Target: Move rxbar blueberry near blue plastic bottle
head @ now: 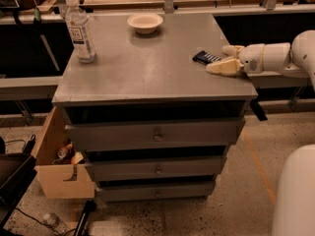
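The rxbar blueberry [206, 57], a small flat dark navy bar with white lettering, lies near the right edge of the grey cabinet top [147, 68]. My gripper [224, 58] comes in from the right at table height. Its two pale fingers are spread apart, one behind the bar and one in front of it, with the bar's right end between them. The blue plastic bottle [80, 30], tall and clear with a white cap and white label, stands upright at the left edge of the top, well away from the bar.
A small white bowl [144, 22] sits at the back middle of the top. The cabinet has several drawers [156, 134] below. An open cardboard box [59, 166] with clutter stands on the floor at the left. Workbenches run behind.
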Controlling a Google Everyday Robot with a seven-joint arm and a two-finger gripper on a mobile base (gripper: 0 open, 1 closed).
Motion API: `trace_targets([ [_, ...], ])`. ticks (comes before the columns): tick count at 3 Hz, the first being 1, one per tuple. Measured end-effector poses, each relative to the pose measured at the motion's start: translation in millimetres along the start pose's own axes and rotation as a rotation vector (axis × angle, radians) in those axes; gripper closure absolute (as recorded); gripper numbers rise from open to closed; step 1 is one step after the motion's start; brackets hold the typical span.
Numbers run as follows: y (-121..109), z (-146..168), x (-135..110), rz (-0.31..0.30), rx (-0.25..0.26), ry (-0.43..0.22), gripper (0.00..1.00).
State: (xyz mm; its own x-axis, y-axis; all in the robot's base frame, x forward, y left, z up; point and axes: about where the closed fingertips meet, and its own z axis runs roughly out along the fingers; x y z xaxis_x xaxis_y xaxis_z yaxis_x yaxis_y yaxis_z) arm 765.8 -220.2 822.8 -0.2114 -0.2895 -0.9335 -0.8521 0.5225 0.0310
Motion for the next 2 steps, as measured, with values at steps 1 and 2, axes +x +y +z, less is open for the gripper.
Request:
trace_targets([
  [1,0.2,-1.7,-4.7,0.0,0.0,0.0,0.88],
  [2,0.3,-2.1,-6.6,0.0,-0.001,0.0,1.0],
])
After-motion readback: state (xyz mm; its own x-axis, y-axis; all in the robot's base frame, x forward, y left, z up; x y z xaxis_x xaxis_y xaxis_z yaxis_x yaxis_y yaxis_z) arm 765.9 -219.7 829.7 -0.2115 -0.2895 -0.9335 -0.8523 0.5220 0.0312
